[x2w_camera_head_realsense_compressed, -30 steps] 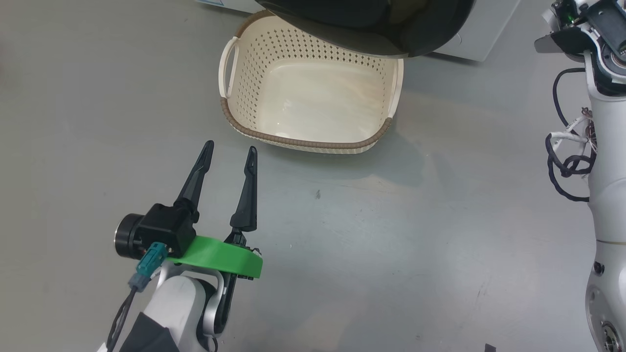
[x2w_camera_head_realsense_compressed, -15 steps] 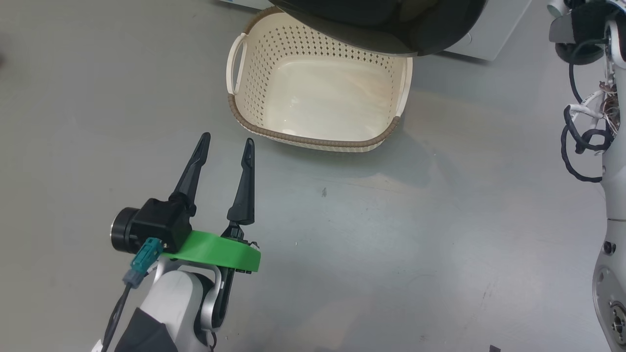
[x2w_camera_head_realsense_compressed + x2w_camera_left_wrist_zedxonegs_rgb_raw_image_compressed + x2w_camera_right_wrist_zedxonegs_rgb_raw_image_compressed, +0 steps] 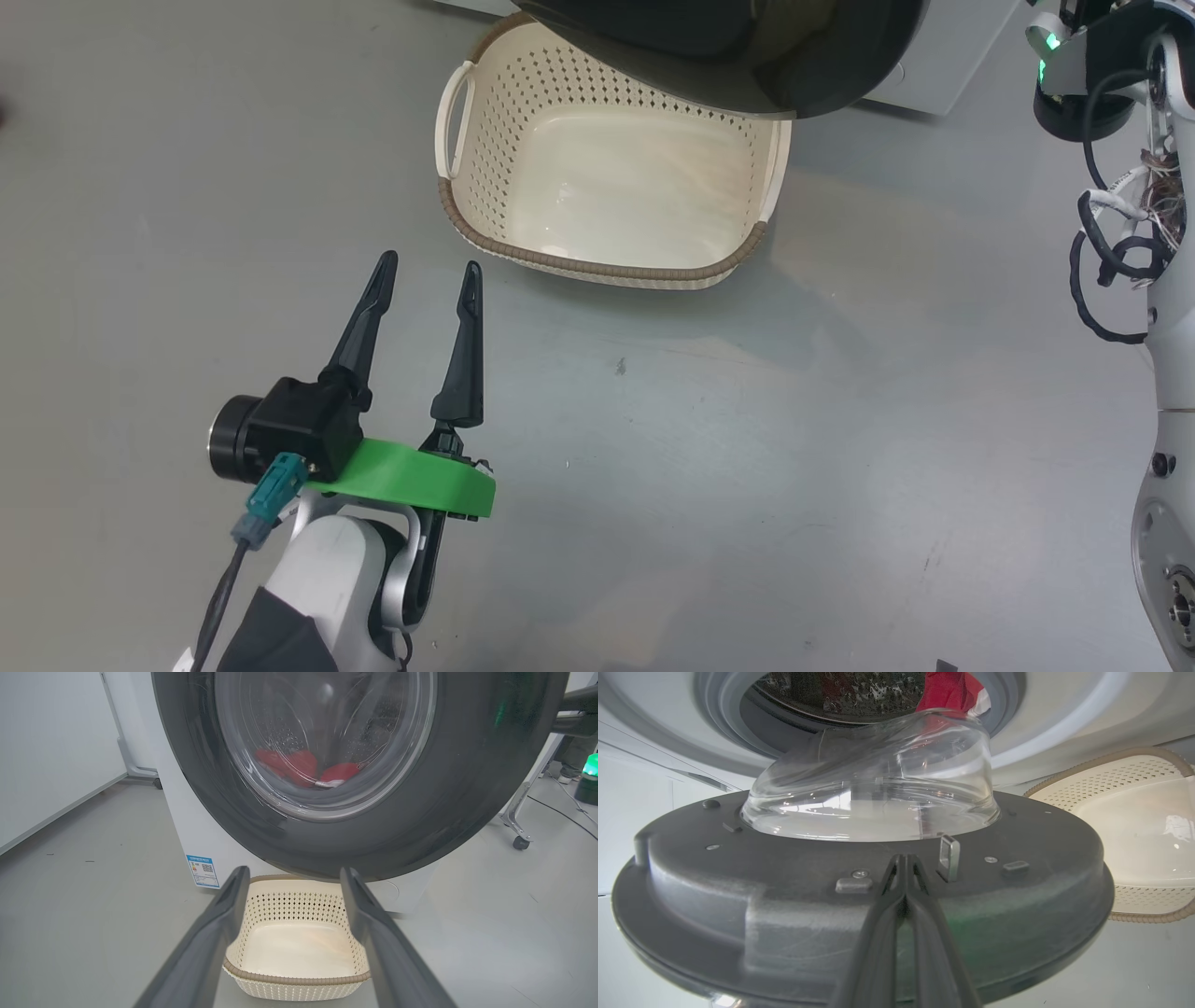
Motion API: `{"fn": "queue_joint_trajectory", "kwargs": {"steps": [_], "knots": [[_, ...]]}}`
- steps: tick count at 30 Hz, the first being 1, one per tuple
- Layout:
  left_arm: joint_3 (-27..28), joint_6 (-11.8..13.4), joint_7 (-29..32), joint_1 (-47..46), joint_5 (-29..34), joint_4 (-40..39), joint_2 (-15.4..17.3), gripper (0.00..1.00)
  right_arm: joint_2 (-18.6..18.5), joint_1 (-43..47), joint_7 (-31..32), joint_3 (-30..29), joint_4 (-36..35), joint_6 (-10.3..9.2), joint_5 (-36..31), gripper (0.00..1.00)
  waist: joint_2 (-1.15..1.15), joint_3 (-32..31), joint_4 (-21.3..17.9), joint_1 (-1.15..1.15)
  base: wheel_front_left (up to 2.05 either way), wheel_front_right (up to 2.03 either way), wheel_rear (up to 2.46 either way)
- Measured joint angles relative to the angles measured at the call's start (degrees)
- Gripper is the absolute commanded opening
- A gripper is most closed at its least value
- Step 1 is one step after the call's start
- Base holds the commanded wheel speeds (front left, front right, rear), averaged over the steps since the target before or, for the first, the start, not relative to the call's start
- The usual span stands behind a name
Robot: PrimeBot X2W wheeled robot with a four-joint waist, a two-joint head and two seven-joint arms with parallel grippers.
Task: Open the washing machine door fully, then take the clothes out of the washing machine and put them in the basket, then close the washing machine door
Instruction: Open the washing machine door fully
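Two tools, two jobs. My right tool (image 3: 903, 858) was pinched fully shut, holding nothing. Its tips looked set against the grey inner face of the large round washing machine door (image 3: 784, 896), with its glossy black rim and bulging clear glass bowl. I judge that was for pushing the door wider rather than gripping it. My left tool (image 3: 429, 263) hung low above the grey floor (image 3: 747, 467), fingers spread wide and empty, aimed at the small cream perforated plastic basket (image 3: 597, 271) with the brown woven-look rim. I judge it was waiting its turn. The basket sat empty just before the big white front-loading washing machine (image 3: 187, 826), partly under the door, handy for dropping laundry.

The right wrist view gave the door's inner side, its metal latch loop and the drum mouth, where the bright red, white-trimmed clothes (image 3: 948, 690) lay. The left wrist view gave the outer face, the clothes seen through the glass.
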Motion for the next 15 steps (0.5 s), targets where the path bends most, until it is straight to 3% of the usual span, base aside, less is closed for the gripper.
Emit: {"fn": "queue_joint_trajectory", "kwargs": {"steps": [15], "knots": [[-0.16, 0.0, -0.01, -0.02, 0.02, 0.88, -0.01, 1.0, 0.73, 1.09, 4.68, 1.71, 2.48, -0.45, 0.8, 0.0, 0.0, -1.79, 0.49, 0.0, 0.0, 0.0, 0.0]]}}
